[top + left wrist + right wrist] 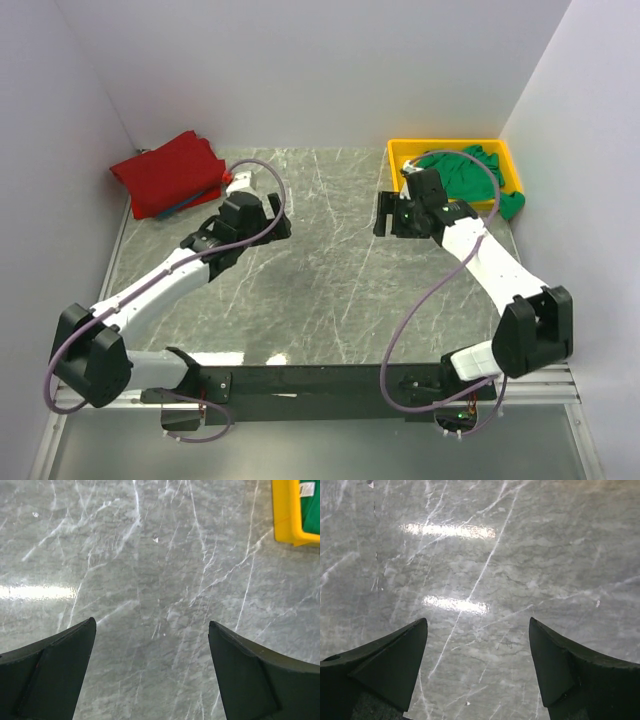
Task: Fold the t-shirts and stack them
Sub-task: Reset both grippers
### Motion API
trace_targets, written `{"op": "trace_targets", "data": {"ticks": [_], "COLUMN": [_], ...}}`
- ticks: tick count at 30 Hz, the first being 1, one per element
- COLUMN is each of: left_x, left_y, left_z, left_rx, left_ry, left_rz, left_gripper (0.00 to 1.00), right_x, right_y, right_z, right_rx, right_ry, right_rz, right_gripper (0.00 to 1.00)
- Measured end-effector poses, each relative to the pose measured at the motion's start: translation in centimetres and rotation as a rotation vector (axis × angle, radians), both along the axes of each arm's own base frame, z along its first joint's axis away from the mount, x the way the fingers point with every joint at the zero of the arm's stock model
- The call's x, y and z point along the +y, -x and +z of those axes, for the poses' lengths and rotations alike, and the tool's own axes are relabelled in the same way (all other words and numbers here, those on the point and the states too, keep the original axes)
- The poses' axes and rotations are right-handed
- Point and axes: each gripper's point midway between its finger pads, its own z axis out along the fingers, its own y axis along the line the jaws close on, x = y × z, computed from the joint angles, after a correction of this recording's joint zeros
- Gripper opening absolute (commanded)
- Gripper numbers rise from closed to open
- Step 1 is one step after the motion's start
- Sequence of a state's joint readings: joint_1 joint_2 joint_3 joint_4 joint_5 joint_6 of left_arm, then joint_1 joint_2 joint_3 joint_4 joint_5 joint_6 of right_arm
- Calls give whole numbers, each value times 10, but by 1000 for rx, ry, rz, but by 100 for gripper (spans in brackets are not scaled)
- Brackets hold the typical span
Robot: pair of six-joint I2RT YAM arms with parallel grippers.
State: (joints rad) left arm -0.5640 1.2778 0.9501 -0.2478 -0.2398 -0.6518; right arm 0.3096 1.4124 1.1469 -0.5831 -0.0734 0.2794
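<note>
Green t-shirt (465,172) near right jaws | red t-shirts (165,175) near left jaws

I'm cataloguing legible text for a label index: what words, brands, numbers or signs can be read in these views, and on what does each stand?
No text can be read in any view.
The white tag on the green t-shirt in the yellow tray: too small and blurred to read.
The red t-shirts and the marble table: no lettering shows.
</note>
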Motion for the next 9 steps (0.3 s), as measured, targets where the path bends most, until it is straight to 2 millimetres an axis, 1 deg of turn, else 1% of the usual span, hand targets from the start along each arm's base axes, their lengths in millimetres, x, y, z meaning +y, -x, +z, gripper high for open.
{"op": "trace_targets", "data": {"ticks": [4, 9], "left_x": [5, 11], "left_y": [3, 5], "left_z": [7, 17], "left_rx": [-33, -64], "left_ry": [7, 12], "left_rz": [12, 31], "left_gripper": [99, 99], "right_x": [-6, -10], "right_y": [7, 12], "right_z": [2, 0], "right_rx": [-22, -20], "right_ry": [4, 6], "right_rz": [-25, -50], "right_gripper": [88, 88]}}
